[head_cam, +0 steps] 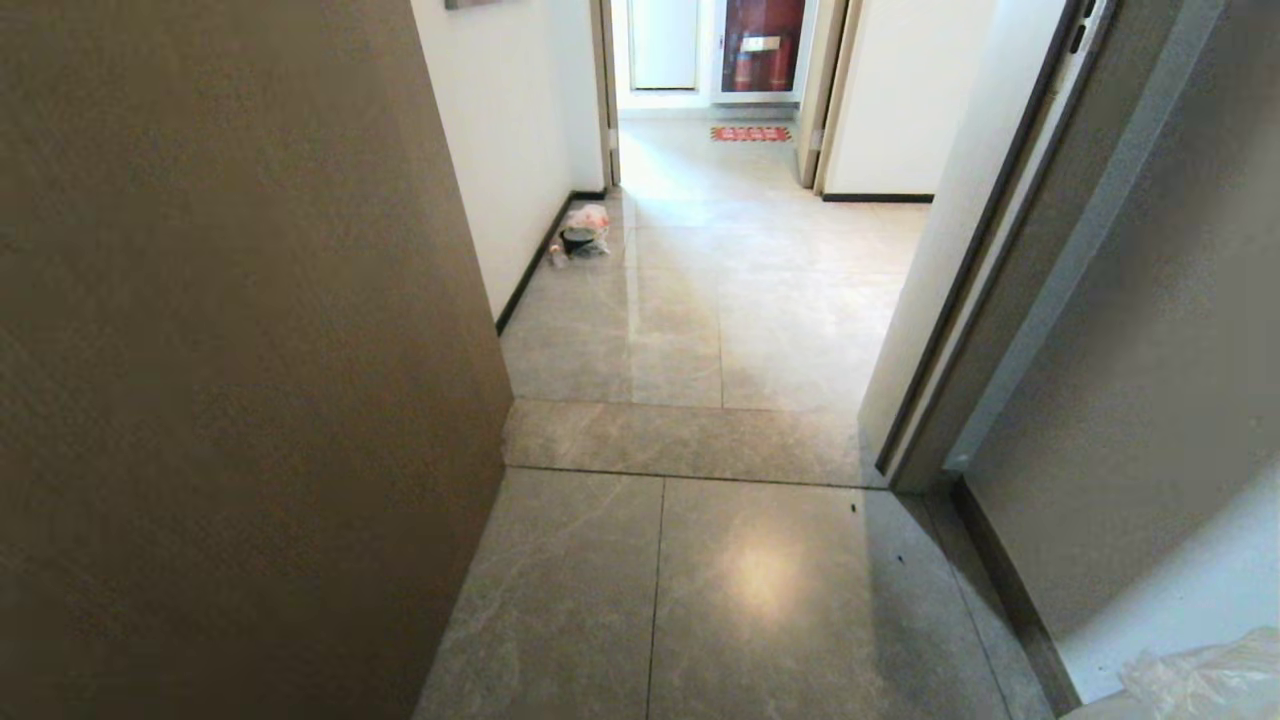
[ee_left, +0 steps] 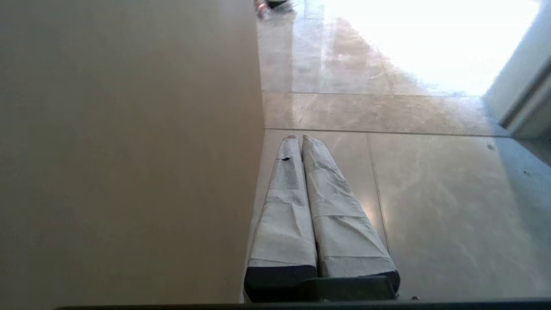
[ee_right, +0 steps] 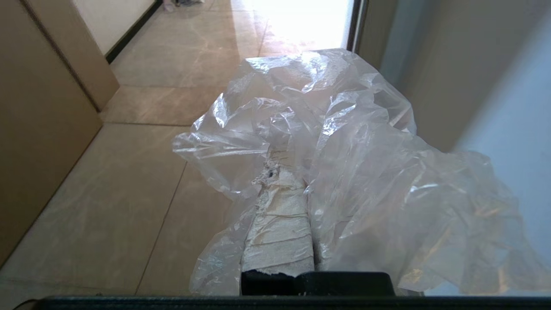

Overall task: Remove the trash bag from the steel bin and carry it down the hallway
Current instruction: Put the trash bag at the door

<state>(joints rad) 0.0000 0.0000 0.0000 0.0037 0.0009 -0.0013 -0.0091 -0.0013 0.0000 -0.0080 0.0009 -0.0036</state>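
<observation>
Left gripper — fingers together — above glossy floor tiles, beside brown panel

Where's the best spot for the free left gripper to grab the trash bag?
Probably the loose crinkled fold of the trash bag billowing beside the right gripper, which pinches it shut. Come from the robot's left: the film bunches there and is thin enough to pinch.
</observation>
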